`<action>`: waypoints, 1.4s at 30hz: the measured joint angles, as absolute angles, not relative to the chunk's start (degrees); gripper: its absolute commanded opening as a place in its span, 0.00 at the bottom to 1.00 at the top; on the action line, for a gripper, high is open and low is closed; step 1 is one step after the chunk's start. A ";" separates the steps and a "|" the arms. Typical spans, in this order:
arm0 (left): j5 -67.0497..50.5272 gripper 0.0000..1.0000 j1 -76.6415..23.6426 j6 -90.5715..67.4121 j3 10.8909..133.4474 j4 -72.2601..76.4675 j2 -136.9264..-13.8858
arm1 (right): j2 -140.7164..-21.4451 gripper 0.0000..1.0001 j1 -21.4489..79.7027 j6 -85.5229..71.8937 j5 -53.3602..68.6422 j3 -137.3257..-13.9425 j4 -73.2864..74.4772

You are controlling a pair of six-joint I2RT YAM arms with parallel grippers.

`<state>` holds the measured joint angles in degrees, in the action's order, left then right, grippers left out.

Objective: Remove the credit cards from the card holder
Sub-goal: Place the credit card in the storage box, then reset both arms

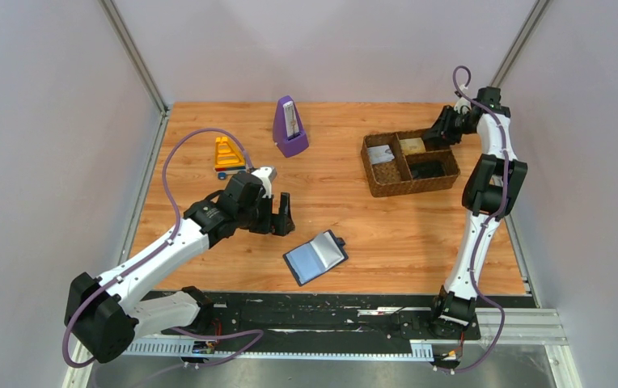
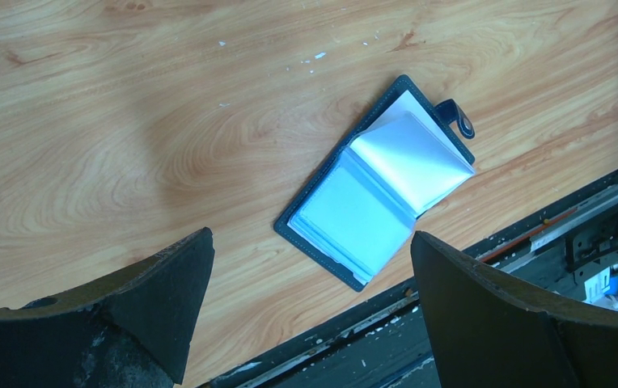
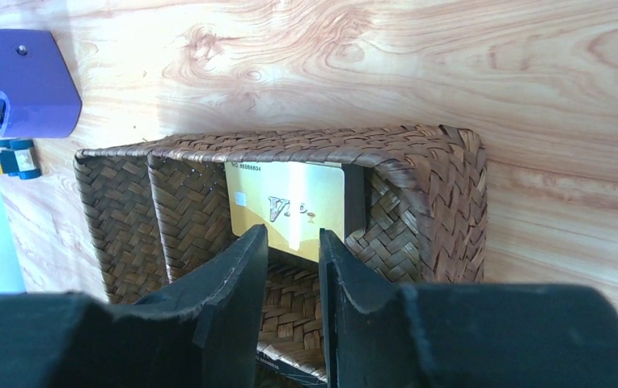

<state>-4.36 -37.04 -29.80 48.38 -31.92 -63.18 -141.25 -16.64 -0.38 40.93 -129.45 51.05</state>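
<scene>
The card holder [image 1: 315,256] lies open on the wooden table near its front edge, black cover down, blue-grey sleeve pages up; no card shows in the sleeves. In the left wrist view the card holder [image 2: 378,190] lies just beyond my left gripper [image 2: 312,236], which is wide open and empty. My left gripper [image 1: 283,226] hovers just left of and behind the holder. My right gripper [image 1: 433,133] hangs over the brown woven basket [image 1: 378,187]. In the right wrist view my right gripper [image 3: 294,233] has its jaws slightly apart with nothing between them. A dark credit card [image 1: 429,170] lies in the basket's right compartment.
A gold-tan card [image 3: 289,206] leans in the basket's back compartment, and a whitish card [image 1: 383,153] lies in its left one. A purple metronome [image 1: 289,128] and a yellow toy [image 1: 227,153] stand at the back left. A black rail [image 1: 330,311] runs along the front edge.
</scene>
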 measured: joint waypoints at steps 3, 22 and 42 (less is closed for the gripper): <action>-4.36 1.00 -37.04 -29.65 48.40 -31.92 -63.18 | -141.16 0.32 -16.64 -1.87 39.92 -129.73 50.81; -3.38 1.00 -37.04 -28.62 53.32 -32.36 -56.31 | -98.78 0.87 -4.45 -14.79 28.21 -99.46 44.99; -3.51 1.00 -37.04 -36.12 46.63 -29.78 -38.26 | -38.33 1.00 10.35 -22.57 22.55 -48.95 37.93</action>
<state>-3.51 -37.04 -36.12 46.63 -29.78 -38.26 -38.33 10.35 -22.57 22.55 -48.95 37.93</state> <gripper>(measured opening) 0.998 0.998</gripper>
